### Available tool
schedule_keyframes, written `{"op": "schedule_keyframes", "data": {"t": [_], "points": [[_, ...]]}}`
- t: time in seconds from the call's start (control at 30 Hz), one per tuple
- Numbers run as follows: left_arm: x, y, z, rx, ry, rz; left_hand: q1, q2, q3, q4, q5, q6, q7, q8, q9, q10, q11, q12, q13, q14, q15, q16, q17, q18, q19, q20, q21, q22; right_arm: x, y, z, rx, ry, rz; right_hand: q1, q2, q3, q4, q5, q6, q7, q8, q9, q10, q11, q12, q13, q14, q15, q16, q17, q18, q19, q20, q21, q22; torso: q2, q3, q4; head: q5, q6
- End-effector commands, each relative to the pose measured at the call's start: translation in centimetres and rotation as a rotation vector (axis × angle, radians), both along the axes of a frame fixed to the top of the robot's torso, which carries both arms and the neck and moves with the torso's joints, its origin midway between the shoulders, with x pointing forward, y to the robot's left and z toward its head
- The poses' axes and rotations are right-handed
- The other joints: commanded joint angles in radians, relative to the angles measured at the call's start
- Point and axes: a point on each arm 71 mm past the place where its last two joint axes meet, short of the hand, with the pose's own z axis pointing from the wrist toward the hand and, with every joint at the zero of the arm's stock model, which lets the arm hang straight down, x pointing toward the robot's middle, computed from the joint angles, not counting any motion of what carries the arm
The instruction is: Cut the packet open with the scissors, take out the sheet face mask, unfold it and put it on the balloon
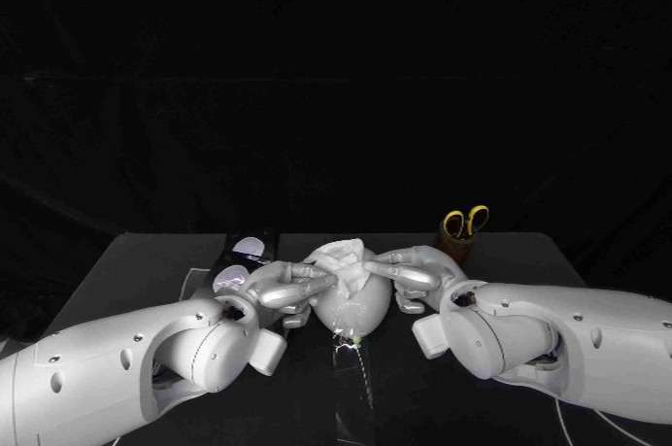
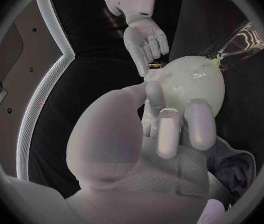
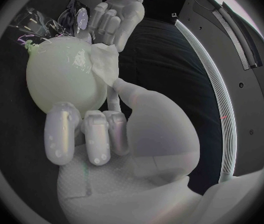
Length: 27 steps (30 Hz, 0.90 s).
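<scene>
1. The packet [image 1: 241, 261] lies on the black table [image 1: 140, 271], just behind the left hand and a little to its left.
2. The left hand [image 1: 287, 286] is against the left side of the balloon. Its fingers reach up onto the mask. I cannot tell whether they pinch the sheet or only press on it.
3. The balloon [image 1: 351, 310], pale, lies in the middle between the two hands, with its knot towards the robot. The sheet face mask [image 1: 341, 257] sits crumpled on the far end of the balloon and is not spread out.
4. The right hand [image 1: 411, 274] is against the right side of the balloon. Its fingers point at the mask and touch it. Here too I cannot tell whether there is a real grip.
5. The scissors [image 1: 465, 220] stand in a brown holder [image 1: 455, 244] behind the right hand, with the yellow handles up.
</scene>
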Motion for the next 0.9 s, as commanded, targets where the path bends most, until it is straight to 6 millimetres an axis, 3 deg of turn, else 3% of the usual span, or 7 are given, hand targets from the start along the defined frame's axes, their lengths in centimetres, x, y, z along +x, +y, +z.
{"op": "schedule_keyframes", "data": {"t": [0.03, 0.9], "points": [[-0.4, -0.4, 0.3, -0.048, -0.009, -0.069, -0.012, -0.001, 0.042, -0.029, 0.003, -0.01, 0.001, 0.016, 0.087, 0.026, -0.017, -0.005, 0.002, 0.074, -0.009, 0.003, 0.149, -0.013, -0.001, -0.007, 0.004, 0.002, -0.1, -0.4, 0.4, -0.013, -0.038, 0.033, -0.001, 0.009, 0.008, -0.005, 0.003, 0.007, -0.003, 0.005, 0.018, 0.104, -0.007, 0.004, 0.263, 0.108, -0.006, 0.007, 0.263, 0.002, 0.011, 0.001, 0.002, 0.2, -0.001, -0.0001, -0.0002, 0.001, -0.007], [-1.8, 0.3, 0.7, -0.136, 0.016, -0.245, -0.035, -0.01, 0.069, -0.045, 0.003, -0.013, 0.0, 0.025, 0.099, 0.027, -0.017, -0.012, 0.0, 0.076, -0.009, 0.006, 0.156, -0.014, 0.0, -0.007, 0.006, 0.007, -0.9, -2.4, 0.6, -0.093, -0.041, 0.099, 0.0, 0.008, 0.011, -0.009, 0.003, 0.007, -0.003, 0.005, 0.019, 0.104, -0.007, 0.004, 0.263, 0.108, -0.006, 0.007, 0.263, 0.002, 0.01, 0.001, 0.001, 0.2, -0.001, -0.0003, 0.0002, -0.008, -0.031]]}}
